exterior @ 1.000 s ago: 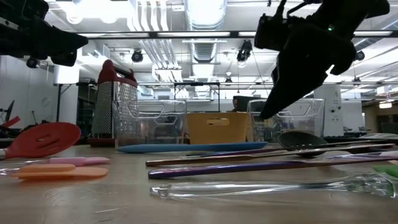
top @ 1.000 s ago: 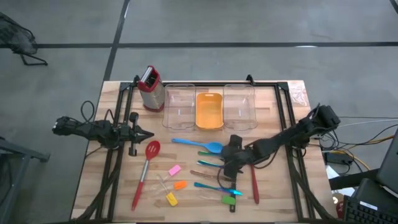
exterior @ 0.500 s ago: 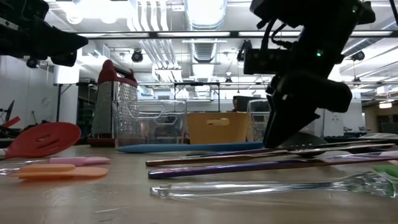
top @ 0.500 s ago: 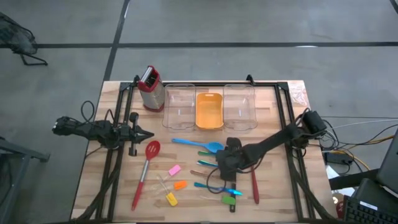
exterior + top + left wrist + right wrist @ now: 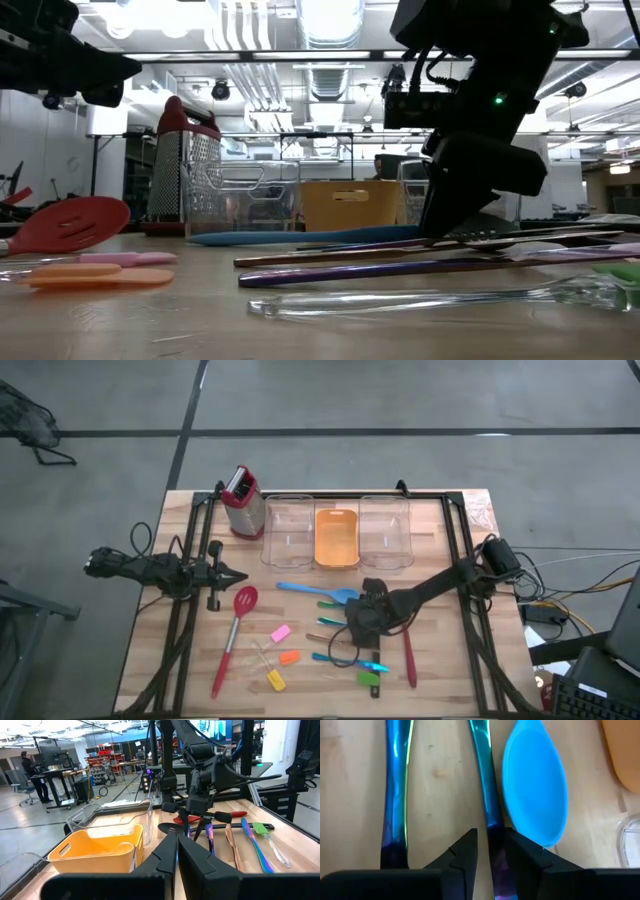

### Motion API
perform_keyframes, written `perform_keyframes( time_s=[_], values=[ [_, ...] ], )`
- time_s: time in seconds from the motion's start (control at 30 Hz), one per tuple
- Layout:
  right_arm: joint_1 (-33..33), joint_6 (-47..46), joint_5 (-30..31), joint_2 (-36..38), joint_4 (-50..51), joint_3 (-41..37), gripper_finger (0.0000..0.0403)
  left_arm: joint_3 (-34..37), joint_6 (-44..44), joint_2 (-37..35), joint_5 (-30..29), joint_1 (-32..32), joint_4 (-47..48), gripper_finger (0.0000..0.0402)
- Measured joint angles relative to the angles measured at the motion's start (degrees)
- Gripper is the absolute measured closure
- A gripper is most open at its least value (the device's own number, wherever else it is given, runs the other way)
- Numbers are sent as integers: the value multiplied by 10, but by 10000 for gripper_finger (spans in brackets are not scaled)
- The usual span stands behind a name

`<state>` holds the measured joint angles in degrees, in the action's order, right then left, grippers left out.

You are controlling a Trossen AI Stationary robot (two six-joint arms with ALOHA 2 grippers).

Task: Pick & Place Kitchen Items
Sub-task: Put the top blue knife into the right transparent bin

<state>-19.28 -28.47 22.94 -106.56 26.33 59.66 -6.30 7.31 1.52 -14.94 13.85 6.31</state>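
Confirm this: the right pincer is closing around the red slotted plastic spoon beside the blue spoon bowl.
Not quite. The right pincer straddles a thin iridescent blue-teal cutlery handle, beside the blue spoon bowl, as the right wrist view shows. The red slotted plastic spoon lies apart, untouched.

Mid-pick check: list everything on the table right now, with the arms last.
Grater: one, red-topped metal, rear left.
Clear bins: two, flanking the tray.
Orange tray: one, rear centre.
Blue spoon: one, centre.
Red slotted spoon: one, front left.
Red spoon: one, front right.
Teal-handled cutlery: at least three pieces, centre front.
Small pieces: pink, orange, yellow, green.
Left gripper: fingers shut, parked at the left edge.
Right gripper: fingers astride a teal handle, not yet clamped.
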Motion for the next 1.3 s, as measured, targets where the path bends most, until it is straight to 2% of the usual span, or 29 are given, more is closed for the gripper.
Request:
perform_keyframes(
  time_s=[0.57,0.8,1.17,1.3],
  values=[
    [3,3,-33,0,0,9,333,0,0,0,0,0,0,383],
    [3,16,-24,-1,0,13,310,0,0,0,0,0,0,380],
    [7,21,-7,-2,1,16,250,0,0,0,0,0,0,381],
    [10,16,-18,-2,1,12,236,0,0,0,0,0,0,382]
  ],
)
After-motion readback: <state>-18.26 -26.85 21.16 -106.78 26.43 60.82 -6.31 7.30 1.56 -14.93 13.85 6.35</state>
